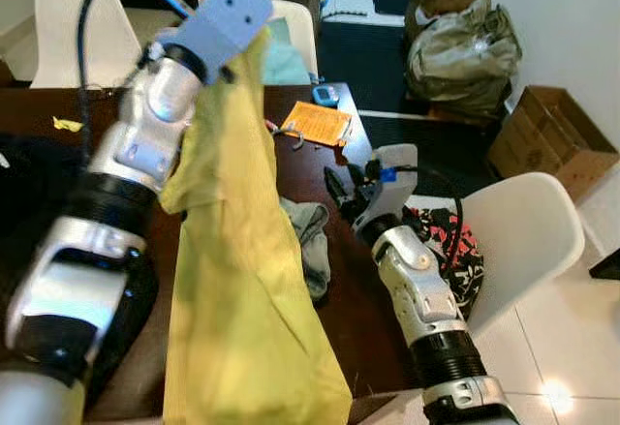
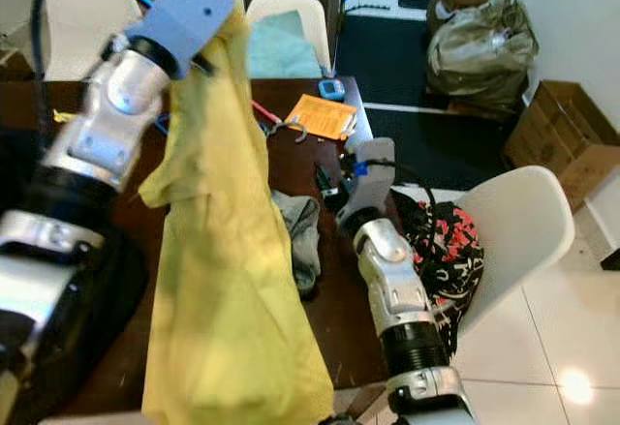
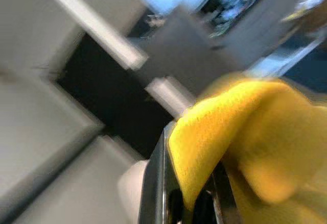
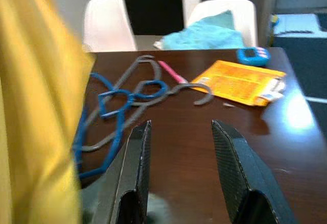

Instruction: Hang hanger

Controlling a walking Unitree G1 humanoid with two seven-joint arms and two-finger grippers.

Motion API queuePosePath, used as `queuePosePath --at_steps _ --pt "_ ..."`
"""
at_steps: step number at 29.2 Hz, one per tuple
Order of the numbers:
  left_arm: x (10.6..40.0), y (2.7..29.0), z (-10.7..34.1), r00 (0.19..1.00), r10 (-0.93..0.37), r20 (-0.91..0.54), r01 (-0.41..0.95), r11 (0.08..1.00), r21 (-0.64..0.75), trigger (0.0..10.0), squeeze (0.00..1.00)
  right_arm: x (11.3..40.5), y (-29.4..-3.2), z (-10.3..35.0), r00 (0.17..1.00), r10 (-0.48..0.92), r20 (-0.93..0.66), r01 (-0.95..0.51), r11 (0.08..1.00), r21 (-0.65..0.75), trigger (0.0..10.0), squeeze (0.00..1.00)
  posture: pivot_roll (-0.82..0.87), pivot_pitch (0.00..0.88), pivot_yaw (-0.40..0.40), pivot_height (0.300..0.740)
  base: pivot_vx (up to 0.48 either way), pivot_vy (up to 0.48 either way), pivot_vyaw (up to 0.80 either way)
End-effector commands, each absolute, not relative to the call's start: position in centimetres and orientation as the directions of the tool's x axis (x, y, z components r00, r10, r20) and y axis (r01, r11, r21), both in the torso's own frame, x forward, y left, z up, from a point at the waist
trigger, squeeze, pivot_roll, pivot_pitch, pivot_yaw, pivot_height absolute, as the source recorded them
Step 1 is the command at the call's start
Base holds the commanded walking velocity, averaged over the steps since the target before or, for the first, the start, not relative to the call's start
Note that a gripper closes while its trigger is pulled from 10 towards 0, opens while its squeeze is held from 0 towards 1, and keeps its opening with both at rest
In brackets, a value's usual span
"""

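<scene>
The left gripper (image 3: 194, 203) is raised above the dark brown wooden table (image 1: 329, 168), its black fingers pinched on the top of a long yellow cloth garment (image 1: 242, 280) that hangs down over the table's near edge. The garment screens much of the table's middle from the head camera. The right gripper (image 4: 181, 175) is held well above the table's right side, fingers spread wide with nothing between them.

Ahead of the right gripper lies a tangle of grey and blue plastic hangers (image 4: 127, 101) flat on the table, partly behind the garment, with a thin pink stick (image 4: 171, 72) among them. An orange printed card (image 1: 318, 122) lies just beyond the hangers, and a small blue device (image 4: 254, 55) near the table's far right corner. A crumpled grey cloth (image 1: 312, 241) rests on the table beside the garment. A white moulded chair (image 1: 528, 236) stands at the table's right edge, holding a red, black and white patterned bag (image 1: 450, 246).
</scene>
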State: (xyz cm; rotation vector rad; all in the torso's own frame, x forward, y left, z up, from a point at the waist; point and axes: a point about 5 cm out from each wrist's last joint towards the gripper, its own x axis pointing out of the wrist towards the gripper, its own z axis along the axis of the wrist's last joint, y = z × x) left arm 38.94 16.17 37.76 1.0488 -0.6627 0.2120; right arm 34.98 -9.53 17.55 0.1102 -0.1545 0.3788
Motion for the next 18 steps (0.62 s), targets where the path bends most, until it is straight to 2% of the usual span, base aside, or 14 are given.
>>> queuePosePath --at_steps 1,8,9,10,12,13,15,16,18 --pt "39.0 16.5 38.4 0.765 -0.141 0.629 -0.547 0.373 0.749 10.0 0.0 34.8 -9.9 17.4 0.923 0.348 0.165 -0.365 0.927 0.088 10.0 0.0 -0.03 0.098 -0.049 0.74 0.0 0.0 0.0" --pt "39.6 18.0 38.8 0.775 -0.106 0.623 -0.565 0.326 0.758 10.0 0.0 34.9 -9.9 17.5 0.922 0.348 0.167 -0.366 0.927 0.087 10.0 0.0 -0.03 0.098 -0.053 0.74 0.0 0.0 0.0" --pt "39.8 18.4 39.6 0.771 -0.105 0.628 -0.579 0.295 0.76 10.0 0.0 34.9 -10.0 17.5 0.922 0.349 0.166 -0.366 0.927 0.086 10.0 0.0 -0.03 0.095 -0.067 0.74 0.0 0.0 0.0" --pt "39.7 17.9 41.5 0.742 -0.142 0.655 -0.619 0.232 0.751 10.0 0.0 35.0 -10.0 17.4 0.922 0.353 0.161 -0.369 0.926 0.084 10.0 0.0 -0.02 0.094 -0.071 0.74 0.0 0.0 0.0" --pt "39.7 17.9 41.5 0.742 -0.142 0.655 -0.619 0.232 0.751 10.0 0.0 35.0 -10.0 17.4 0.922 0.353 0.161 -0.369 0.926 0.084 10.0 0.0 -0.02 0.094 -0.071 0.74 0.0 0.0 0.0" --pt "39.5 17.2 43.1 0.718 -0.179 0.673 -0.644 0.197 0.739 10.0 0.0 35.0 -10.0 17.3 0.922 0.354 0.158 -0.37 0.926 0.083 10.0 0.0 -0.02 0.095 -0.068 0.74 0.0 0.0 0.0" --pt "39.5 17.2 43.1 0.718 -0.179 0.673 -0.644 0.197 0.739 10.0 0.0 35.0 -10.0 17.3 0.922 0.354 0.158 -0.37 0.926 0.083 10.0 0.0 -0.02 0.095 -0.068 0.74 0.0 0.0 0.0" --pt "38.7 14.1 46.1 0.661 -0.275 0.699 -0.671 0.202 0.714 10.0 0.0 35.0 -10.3 17.2 0.926 0.344 0.156 -0.359 0.929 0.084 10.0 0.0 -0.03 0.101 -0.054 0.74 0.0 0.0 0.0" --pt "38.7 14.1 46.1 0.661 -0.275 0.699 -0.671 0.202 0.714 10.0 0.0 35.0 -10.3 17.2 0.926 0.344 0.156 -0.359 0.929 0.084 10.0 0.0 -0.03 0.101 -0.054 0.74 0.0 0.0 0.0"
